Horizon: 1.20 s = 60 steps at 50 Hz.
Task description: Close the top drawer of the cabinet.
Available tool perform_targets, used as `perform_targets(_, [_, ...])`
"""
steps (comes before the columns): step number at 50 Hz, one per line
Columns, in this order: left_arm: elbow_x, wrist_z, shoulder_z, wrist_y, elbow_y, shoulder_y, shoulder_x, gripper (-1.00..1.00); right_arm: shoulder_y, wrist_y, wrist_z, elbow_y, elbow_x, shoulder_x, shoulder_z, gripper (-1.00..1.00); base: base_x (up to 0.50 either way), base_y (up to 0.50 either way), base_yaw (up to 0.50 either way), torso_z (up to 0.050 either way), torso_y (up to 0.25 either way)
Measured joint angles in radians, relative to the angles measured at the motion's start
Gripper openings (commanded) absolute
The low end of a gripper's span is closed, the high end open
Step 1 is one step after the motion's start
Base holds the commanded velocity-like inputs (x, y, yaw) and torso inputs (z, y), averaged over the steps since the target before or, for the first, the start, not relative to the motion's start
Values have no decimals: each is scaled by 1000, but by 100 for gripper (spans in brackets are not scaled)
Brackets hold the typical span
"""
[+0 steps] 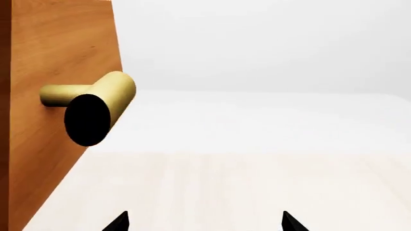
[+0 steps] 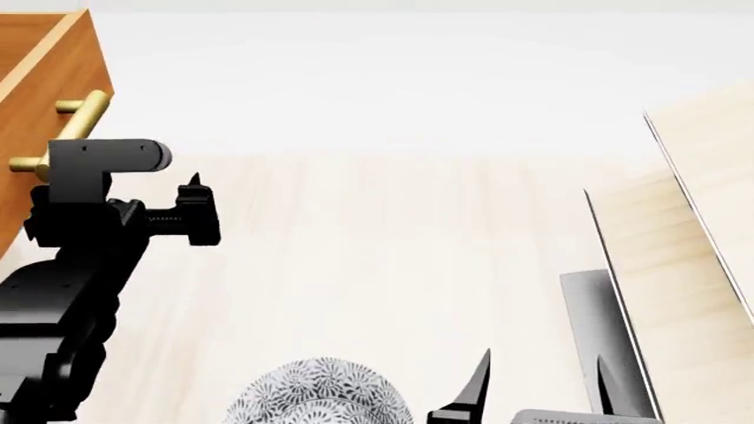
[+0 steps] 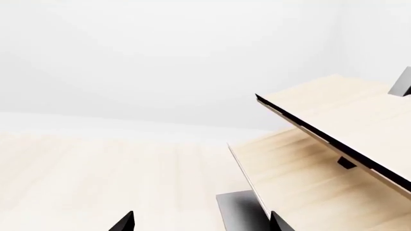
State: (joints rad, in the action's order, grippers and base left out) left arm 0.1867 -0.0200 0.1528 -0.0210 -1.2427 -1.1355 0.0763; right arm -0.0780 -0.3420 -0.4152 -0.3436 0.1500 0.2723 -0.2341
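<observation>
The top drawer [image 2: 33,106] is an orange-brown wooden box at the far left of the head view, with its brass bar handle [image 2: 73,128] on the flat front. In the left wrist view the drawer front [image 1: 51,48] and handle [image 1: 96,103] are close, off to one side of my left gripper [image 1: 205,224]. That gripper is open and empty, and in the head view it [image 2: 194,201] hovers just right of the handle without touching it. My right gripper [image 2: 539,389] [image 3: 202,224] is open and empty, low at the front right. The rest of the cabinet is out of view.
A grey patterned bowl [image 2: 312,397] sits at the bottom edge between my arms. A pale light-wood shelf rack [image 2: 683,221] [image 3: 334,125] on a dark base [image 3: 241,209] stands at the right, close to my right gripper. The surface is pale wood.
</observation>
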Motion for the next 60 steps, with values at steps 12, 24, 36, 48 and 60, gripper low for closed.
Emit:
perform_targets(12, [-58,6,-84,3,-48,-30,13,100,-8,2,-3,15,6,1,-1,100,0,0,0,0,0])
perform_targets(24, [-98,19,-158,-6,-66,-46,32,100,-16,2,-7,29,10,0,-5,100,0,0,0,0,1])
perform_targets(36, [-102,34,-221,-29,-66,-61,58,100,-24,1,-11,40,13,-1,-11,100,0,0,0,0,1])
perform_targets(48, [-95,34,-327,-114,-66,-104,115,100,-34,0,-15,51,15,-2,-17,100,0,0,0,0,2])
perform_targets(60, [-96,35,-525,-280,-66,-183,206,100,-42,-3,-18,57,18,0,-21,100,0,0,0,0,0])
